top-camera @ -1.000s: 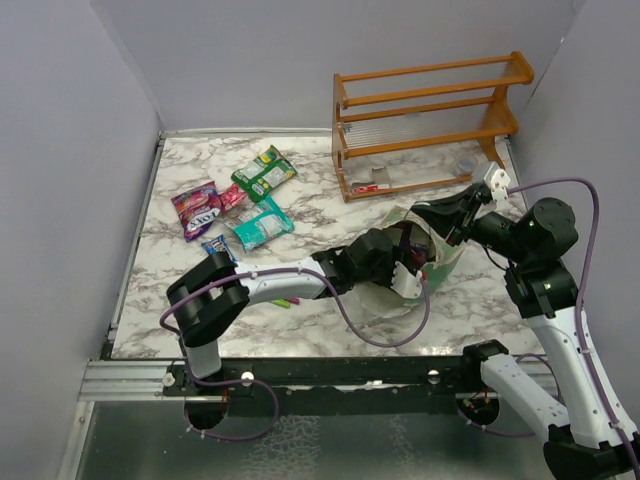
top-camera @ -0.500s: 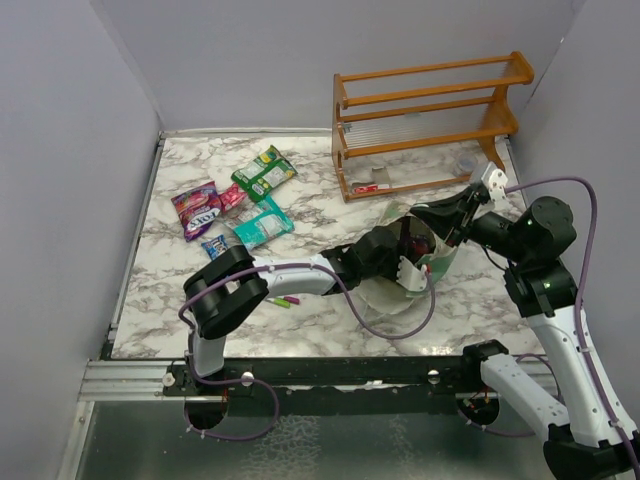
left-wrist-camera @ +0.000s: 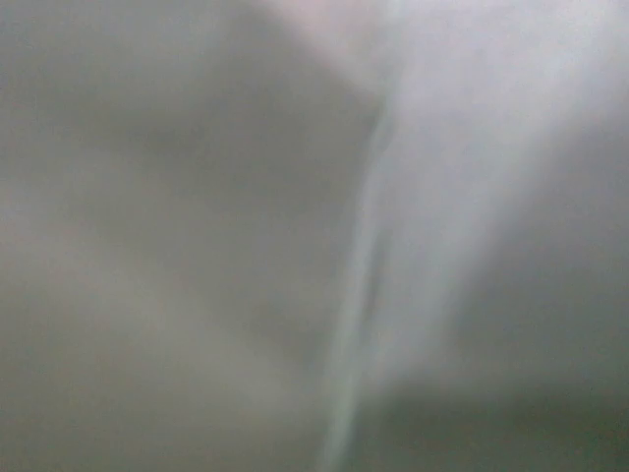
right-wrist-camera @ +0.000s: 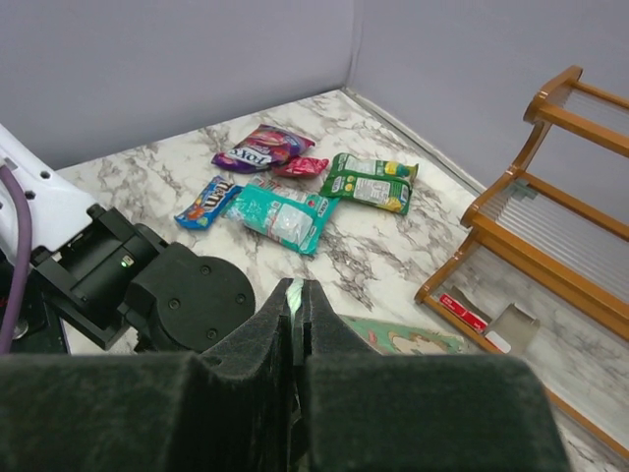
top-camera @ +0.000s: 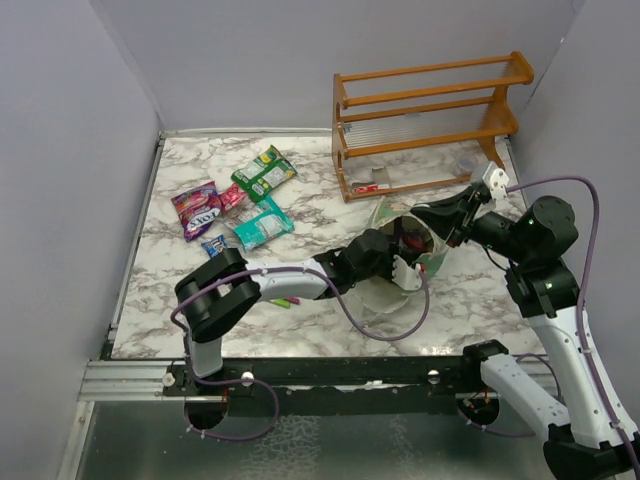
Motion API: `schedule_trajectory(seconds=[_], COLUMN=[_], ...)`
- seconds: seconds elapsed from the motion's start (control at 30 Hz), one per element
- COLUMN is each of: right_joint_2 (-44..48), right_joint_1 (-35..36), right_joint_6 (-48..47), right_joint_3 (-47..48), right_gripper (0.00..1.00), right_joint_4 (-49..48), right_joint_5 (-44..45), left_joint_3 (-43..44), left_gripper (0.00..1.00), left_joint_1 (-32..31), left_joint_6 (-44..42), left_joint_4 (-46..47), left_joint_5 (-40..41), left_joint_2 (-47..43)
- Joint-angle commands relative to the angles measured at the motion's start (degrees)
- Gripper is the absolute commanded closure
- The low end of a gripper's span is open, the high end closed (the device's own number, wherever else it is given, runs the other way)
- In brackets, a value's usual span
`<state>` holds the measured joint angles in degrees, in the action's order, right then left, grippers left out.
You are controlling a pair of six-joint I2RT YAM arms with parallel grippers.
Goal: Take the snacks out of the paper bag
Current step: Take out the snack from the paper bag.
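The pale green paper bag point(top-camera: 441, 259) lies on its side at the centre right, with its mouth facing left. My right gripper point(top-camera: 449, 226) is shut on the bag's upper edge point(right-wrist-camera: 298, 295) and holds the mouth up. My left arm point(top-camera: 300, 281) reaches into the mouth, and its gripper is hidden inside and shut. I cannot tell whether it holds anything. The left wrist view is only a blurred cream interior. Several snacks lie at the back left: purple point(top-camera: 196, 206), pink point(top-camera: 232, 196), yellow-green point(top-camera: 264, 173), teal point(top-camera: 263, 224) and blue point(top-camera: 217, 245).
An orange wooden rack point(top-camera: 430, 120) stands at the back right with a small red-and-white item point(top-camera: 368, 187) on its bottom shelf. Thin marker pens point(top-camera: 288, 300) lie beside the left forearm. Grey walls close in the marble table point(top-camera: 170, 310).
The left gripper has closed inside the bag, and the left arm's elbow has shifted slightly. The right gripper and the bag's edge have stayed put.
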<state>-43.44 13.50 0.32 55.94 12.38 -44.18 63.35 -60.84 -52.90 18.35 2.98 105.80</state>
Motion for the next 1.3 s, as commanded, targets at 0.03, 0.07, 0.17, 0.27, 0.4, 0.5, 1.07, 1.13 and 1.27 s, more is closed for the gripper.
schedule_trajectory(seconds=[0.03,0.07,0.17,0.27,0.4,0.5,1.07,1.13,1.27], right_joint_2=[2.0,2.1,2.3,2.6,2.5,2.6,0.7,0.5,1.5], right_joint_1=[0.2,0.2,0.2,0.2,0.2,0.2,0.2,0.2,0.2], right_joint_6=[0.7,0.7,0.9,1.1,0.9,0.9,1.2,1.2,1.2], right_joint_3=[3.3,3.2,2.9,2.6,2.6,2.5,3.1,3.5,3.4], right_gripper=[0.98,0.98,0.98,0.98,0.98,0.98,0.98,0.98,0.98], right_joint_4=[-3.9,-3.9,-3.9,-4.4,-3.9,-3.5,-1.0,0.1,1.0], right_joint_5=[1.7,2.4,4.0,3.4,3.7,4.1,10.3,12.7,17.6], left_joint_3=[-3.1,-3.5,-5.0,-6.1,-6.7,-6.6,-5.0,-4.7,-1.6], left_gripper=[1.0,1.0,1.0,1.0,1.0,1.0,1.0,1.0,1.0], left_joint_1=[0.2,0.0,-0.1,-0.5,-1.2,-2.0,-4.2,-4.2,-4.2], left_joint_6=[5.5,6.8,10.0,11.7,14.0,14.3,20.7,23.5,29.9], left_joint_4=[2.5,2.2,1.6,0.0,-1.5,-3.3,-2.1,0.5,3.2], left_joint_5=[-2.9,-3.0,-3.6,-5.1,-6.8,-7.9,-11.1,-9.8,-1.6], left_joint_2=[-9.7,-11.1,-14.7,-17.7,-21.2,-23.9,-39.5,-41.3,-44.0])
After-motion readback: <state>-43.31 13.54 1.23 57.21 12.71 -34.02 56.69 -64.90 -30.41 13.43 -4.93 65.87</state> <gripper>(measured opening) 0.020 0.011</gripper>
